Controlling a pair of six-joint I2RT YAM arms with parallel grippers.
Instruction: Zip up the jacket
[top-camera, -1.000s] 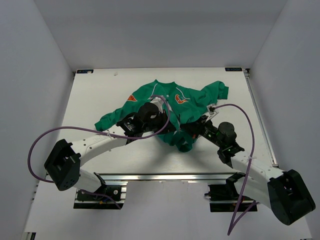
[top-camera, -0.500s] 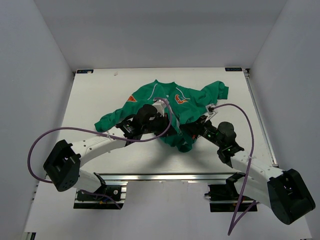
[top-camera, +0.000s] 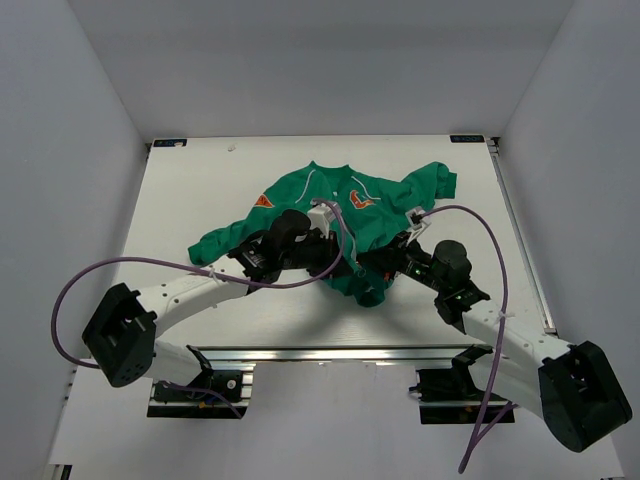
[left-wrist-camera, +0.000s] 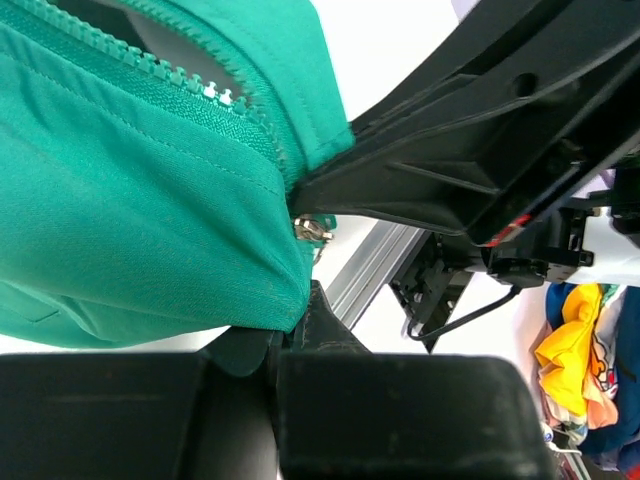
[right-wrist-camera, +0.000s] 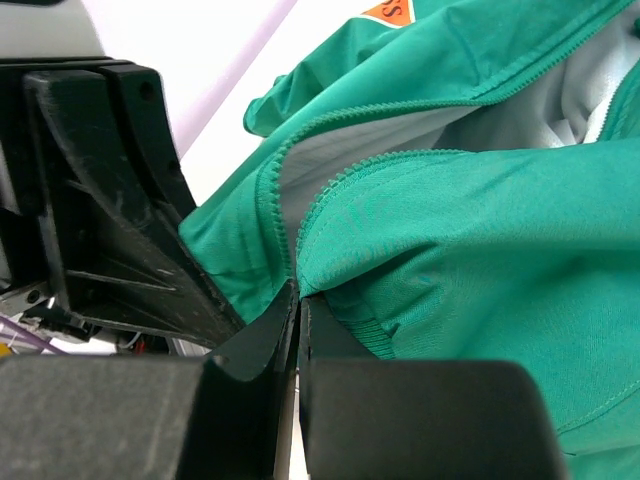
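Observation:
The green jacket (top-camera: 385, 205) lies mid-table, with its orange chest logo (top-camera: 363, 199) and orange sleeve patch (top-camera: 262, 199) facing up. My left gripper (top-camera: 338, 260) is shut on the jacket's bottom hem (left-wrist-camera: 150, 230), right beside the small metal zip slider (left-wrist-camera: 312, 229). Above it the zip teeth (left-wrist-camera: 190, 85) stand apart. My right gripper (top-camera: 377, 264) is shut on the other front edge at the hem (right-wrist-camera: 400, 300). The open zip there shows the grey lining (right-wrist-camera: 400, 140). The two grippers face each other, almost touching.
The right gripper's black body (left-wrist-camera: 470, 150) fills the left wrist view, and the left gripper's body (right-wrist-camera: 110, 220) fills the right wrist view. An aluminium rail (top-camera: 330, 352) runs along the near edge. Purple cables (top-camera: 480, 225) loop over both arms.
My left wrist has drifted slightly toward the near edge and the right arm has hardly moved. Both grippers keep their hold on the hem. The jacket has barely shifted.

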